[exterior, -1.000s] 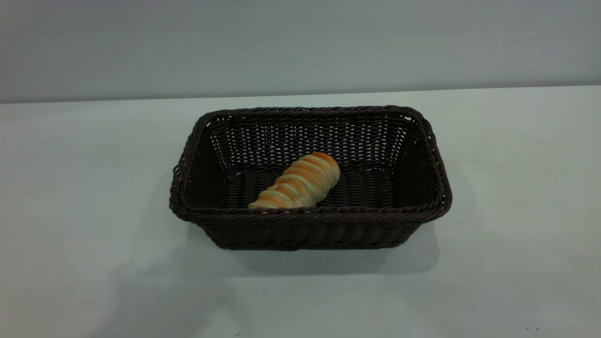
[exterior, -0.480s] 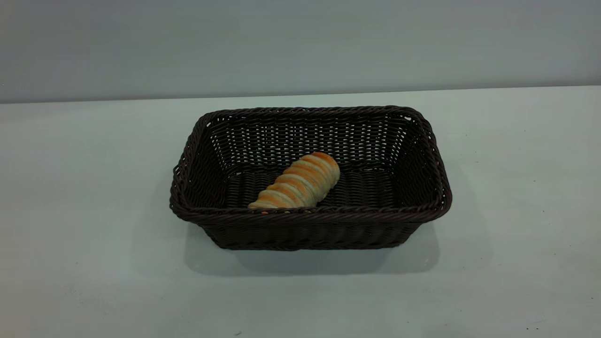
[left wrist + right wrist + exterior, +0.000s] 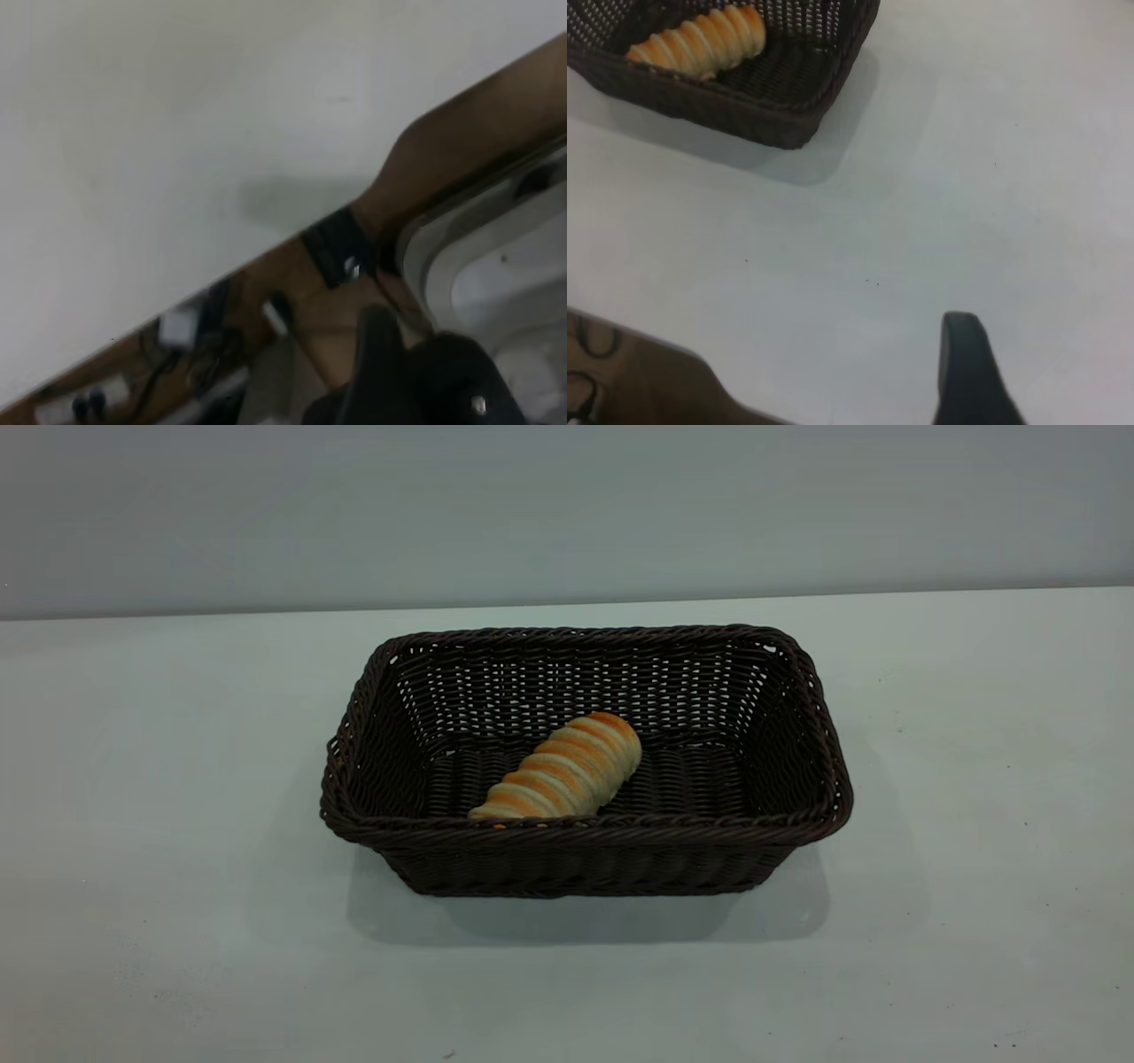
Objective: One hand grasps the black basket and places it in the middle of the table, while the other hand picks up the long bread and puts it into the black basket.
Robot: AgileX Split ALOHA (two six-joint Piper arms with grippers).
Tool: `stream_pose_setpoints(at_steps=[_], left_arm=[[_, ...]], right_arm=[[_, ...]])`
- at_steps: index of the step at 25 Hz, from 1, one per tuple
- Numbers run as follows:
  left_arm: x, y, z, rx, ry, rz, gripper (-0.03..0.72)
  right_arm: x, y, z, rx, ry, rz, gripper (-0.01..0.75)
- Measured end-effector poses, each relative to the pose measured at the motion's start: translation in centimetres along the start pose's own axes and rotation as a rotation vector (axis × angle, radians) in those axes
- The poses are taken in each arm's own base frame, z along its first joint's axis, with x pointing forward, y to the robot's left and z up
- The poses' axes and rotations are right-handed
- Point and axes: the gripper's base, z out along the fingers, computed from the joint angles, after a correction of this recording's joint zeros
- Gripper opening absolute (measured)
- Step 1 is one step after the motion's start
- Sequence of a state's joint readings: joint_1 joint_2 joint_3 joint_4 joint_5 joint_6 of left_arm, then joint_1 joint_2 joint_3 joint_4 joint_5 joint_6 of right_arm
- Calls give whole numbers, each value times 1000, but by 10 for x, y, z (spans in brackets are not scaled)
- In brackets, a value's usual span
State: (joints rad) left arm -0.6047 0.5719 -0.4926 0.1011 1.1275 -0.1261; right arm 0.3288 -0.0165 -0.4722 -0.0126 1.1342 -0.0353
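The black basket [image 3: 585, 762] stood on the counter [image 3: 159, 797] near its middle, somewhat closer to the far edge than to the near one, with its long sides running parallel to those edges. The long bread [image 3: 561, 769] lay inside it on the woven floor, set at a slant, one end against the near wall and the other pointing toward the far right corner of the basket. Nothing touched either of them.

Neither arm appeared in the exterior view. The right wrist view showed the basket's corner [image 3: 788, 97] with the bread [image 3: 700, 40] in it, well apart from the right gripper [image 3: 970, 372], of which only one dark finger showed above the bare counter near its edge; whether its jaws were open or closed could not be told. The left wrist view looked past the counter's edge [image 3: 177, 177] to a brown floor with cables, and the left gripper [image 3: 416, 372] showed only as a dark blurred shape, its jaws impossible to judge.
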Motion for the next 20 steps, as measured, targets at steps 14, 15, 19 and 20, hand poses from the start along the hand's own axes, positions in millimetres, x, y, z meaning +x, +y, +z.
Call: stream_pose_setpoints(at_steps=[14, 15, 19, 20], left_arm=[[20, 3, -15, 12, -209, 52, 566], [21, 4, -16, 13, -218, 52, 566], [25, 4, -18, 15, -254, 50, 566], [26, 4, -19, 15, -260, 51, 566]], right_arm=[[0, 0, 0, 3, -2, 2, 456], [0, 0, 0, 13, -1, 8, 456], [0, 1, 0, 137, 5, 86, 456], [0, 2, 0, 161, 5, 100, 456]])
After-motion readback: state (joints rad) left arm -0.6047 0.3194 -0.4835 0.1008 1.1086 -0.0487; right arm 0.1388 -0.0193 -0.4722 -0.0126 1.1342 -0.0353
